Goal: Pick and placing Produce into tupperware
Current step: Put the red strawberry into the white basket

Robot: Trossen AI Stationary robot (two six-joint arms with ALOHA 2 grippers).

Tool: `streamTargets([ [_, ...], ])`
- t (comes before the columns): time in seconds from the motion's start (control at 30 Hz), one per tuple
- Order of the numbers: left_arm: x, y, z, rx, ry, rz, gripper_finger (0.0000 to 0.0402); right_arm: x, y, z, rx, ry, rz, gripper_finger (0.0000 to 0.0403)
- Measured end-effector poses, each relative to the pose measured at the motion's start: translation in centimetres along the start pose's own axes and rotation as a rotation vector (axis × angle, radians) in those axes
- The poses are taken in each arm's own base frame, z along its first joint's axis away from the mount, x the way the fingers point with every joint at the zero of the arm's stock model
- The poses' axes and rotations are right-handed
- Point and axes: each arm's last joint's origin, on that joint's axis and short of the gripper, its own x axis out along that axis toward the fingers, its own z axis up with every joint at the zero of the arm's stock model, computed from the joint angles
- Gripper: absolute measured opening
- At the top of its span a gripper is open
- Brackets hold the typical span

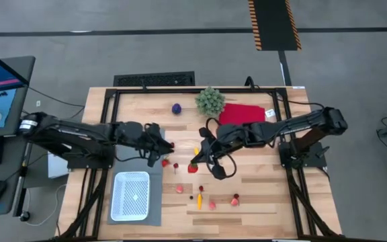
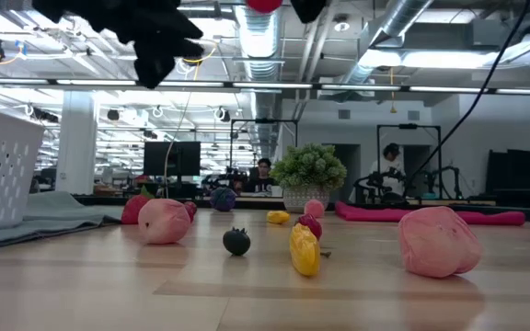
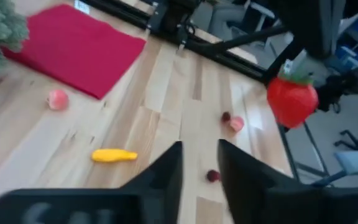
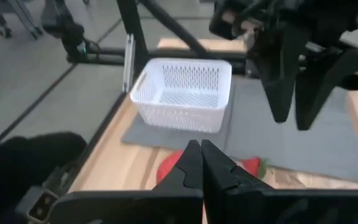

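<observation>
I see both arms reaching toward mid-table: left gripper (image 1: 161, 149) fingers slightly parted, right gripper (image 1: 195, 161) fingers pressed together.

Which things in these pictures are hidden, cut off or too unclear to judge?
- Right end effector: the right wrist view shows its fingers closed on the strawberry, which they mostly hide.
- Left end effector: the left wrist view shows a gap between its fingers, but blur hides whether it is fully open.
- Tupperware: the low view's left edge cuts it off.
- Produce: too small in the high view to name.
</observation>
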Motion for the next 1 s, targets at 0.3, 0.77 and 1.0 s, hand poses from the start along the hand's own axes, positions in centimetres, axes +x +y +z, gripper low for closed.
streamTargets([
  [0.3, 1.7, -1.8, -0.6, 0.013, -0.029, -0.101, 0.0247, 1.4, -0.3, -0.9, 0.009, 0.045, 0.0, 0.001],
  [0.77, 1.3, -5.0, -1.5, 0.112, -0.1, -0.129, 0.0298, 1.3, -0.9, -0.3, 0.015, -0.021, 0.026, 0.001],
  [1.0, 1.2, -5.5, -1.8, 0.113, -0.143, -0.048, 0.0298, 1.2, -0.9, 0.1, 0.023, -0.057, 0.036, 0.001],
])
